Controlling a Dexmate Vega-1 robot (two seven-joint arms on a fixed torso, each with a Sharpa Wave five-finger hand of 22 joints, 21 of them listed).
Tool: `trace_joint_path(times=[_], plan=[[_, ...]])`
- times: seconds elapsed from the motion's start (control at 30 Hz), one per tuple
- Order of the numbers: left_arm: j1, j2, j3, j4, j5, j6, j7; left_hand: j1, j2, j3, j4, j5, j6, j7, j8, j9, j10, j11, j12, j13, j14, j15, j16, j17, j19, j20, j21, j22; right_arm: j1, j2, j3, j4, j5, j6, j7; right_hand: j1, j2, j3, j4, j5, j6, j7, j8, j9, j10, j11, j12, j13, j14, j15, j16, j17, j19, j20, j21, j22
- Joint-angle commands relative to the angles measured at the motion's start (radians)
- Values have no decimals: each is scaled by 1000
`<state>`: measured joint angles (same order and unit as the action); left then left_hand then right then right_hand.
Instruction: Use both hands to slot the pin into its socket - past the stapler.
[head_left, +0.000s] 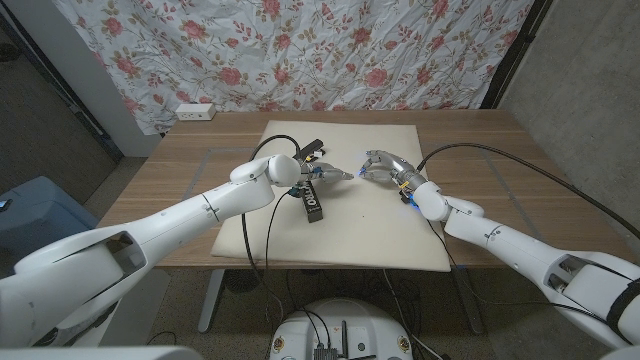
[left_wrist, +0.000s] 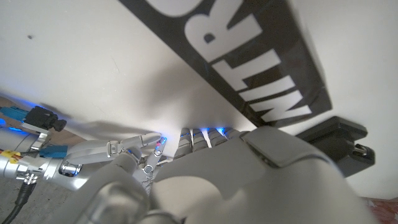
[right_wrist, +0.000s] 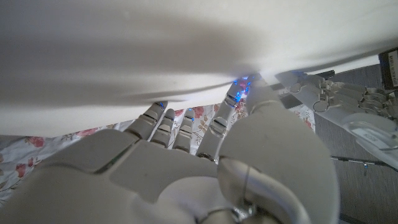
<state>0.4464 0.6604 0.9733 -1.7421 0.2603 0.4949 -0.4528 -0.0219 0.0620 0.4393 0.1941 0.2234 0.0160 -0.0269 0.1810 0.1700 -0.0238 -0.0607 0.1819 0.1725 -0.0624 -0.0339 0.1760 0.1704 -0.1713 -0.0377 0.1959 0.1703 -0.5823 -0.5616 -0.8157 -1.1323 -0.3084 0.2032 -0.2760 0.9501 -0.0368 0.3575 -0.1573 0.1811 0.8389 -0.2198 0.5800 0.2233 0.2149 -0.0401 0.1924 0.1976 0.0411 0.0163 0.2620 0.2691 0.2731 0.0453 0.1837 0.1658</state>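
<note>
We are bringing our left hand (head_left: 322, 174) and right hand (head_left: 384, 165) together over the white mat (head_left: 380, 225), fingertips near but apart. We cannot tell what either is holding; pin and socket are too small to see. The stapler (head_left: 311, 203) is lying at six o'clock of the left hand, so the slotting seems undone.

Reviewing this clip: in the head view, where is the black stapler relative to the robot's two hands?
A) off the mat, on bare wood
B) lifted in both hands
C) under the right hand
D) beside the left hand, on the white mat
D: the black stapler lies on the white mat just by the left hand, while the right hand is apart from it.
</note>
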Motion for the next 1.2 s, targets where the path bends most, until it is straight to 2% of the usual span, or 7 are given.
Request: trace_joint_path(times=[0.03,0.73,0.8,0.83,1.03,1.07,1.2], plan=[[-8,-7,5,18,-6,-8,-4,10,126,6,-1,3,4,-8,0,5,2,-2,4,-1,4,-2,8,4,-40,-73,4,4,12,8,-1,26,4,31,2,-3,-13,-3,0,-4,-16,0,-10,-2,-7,3,-3,3,-2,7,-6,4,-3,6,4,5],[-22,-14,9,46,-12,-25,-10,10,126,9,-2,3,4,-7,0,5,2,-3,5,-1,5,-3,7,4,-39,-73,4,4,42,8,-12,70,8,98,43,-34,-38,-16,3,-3,-145,1,-83,-15,-78,22,-7,4,-47,31,-26,4,-46,15,-1,5],[-22,-14,8,46,-12,-28,-9,10,126,10,-2,3,4,-7,0,5,2,-4,5,-1,4,-3,7,4,-39,-73,3,4,43,6,-12,71,8,103,47,-40,-41,-18,5,-2,-163,1,-95,-17,-86,27,-7,4,-53,34,-28,4,-52,18,-1,5],[-22,-14,9,44,-10,-22,-9,10,126,10,-2,3,4,-8,0,5,2,-4,5,-1,4,-3,7,4,-39,-73,3,4,42,4,-11,68,8,101,48,-48,-43,-20,7,-2,-185,2,-108,-21,-89,27,-5,4,-54,37,-28,4,-53,17,0,5],[-20,-9,9,37,-7,-30,-6,10,126,11,-2,3,5,-7,1,5,2,-3,5,-1,4,-3,7,4,-39,-73,3,4,38,-7,-7,55,6,108,53,-65,-48,-25,12,-1,-213,2,-130,-27,-105,27,-6,5,-63,43,-31,4,-63,21,0,5],[-18,-9,9,33,-3,-21,-4,10,126,11,-2,3,4,-7,1,5,2,-3,5,-1,4,-3,7,4,-39,-73,3,4,37,-8,-6,53,6,109,54,-74,-50,-28,14,-1,-234,5,-142,-29,-110,30,-5,5,-63,44,-31,4,-66,22,1,5],[-15,-6,6,23,0,-20,0,10,126,12,-2,3,6,-7,1,5,2,-3,5,-1,3,-4,6,4,-39,-74,3,4,34,-15,-2,47,5,115,55,-93,-50,-33,20,0,-268,3,-166,-32,-115,32,-3,5,-73,45,-34,5,-74,25,0,5]])
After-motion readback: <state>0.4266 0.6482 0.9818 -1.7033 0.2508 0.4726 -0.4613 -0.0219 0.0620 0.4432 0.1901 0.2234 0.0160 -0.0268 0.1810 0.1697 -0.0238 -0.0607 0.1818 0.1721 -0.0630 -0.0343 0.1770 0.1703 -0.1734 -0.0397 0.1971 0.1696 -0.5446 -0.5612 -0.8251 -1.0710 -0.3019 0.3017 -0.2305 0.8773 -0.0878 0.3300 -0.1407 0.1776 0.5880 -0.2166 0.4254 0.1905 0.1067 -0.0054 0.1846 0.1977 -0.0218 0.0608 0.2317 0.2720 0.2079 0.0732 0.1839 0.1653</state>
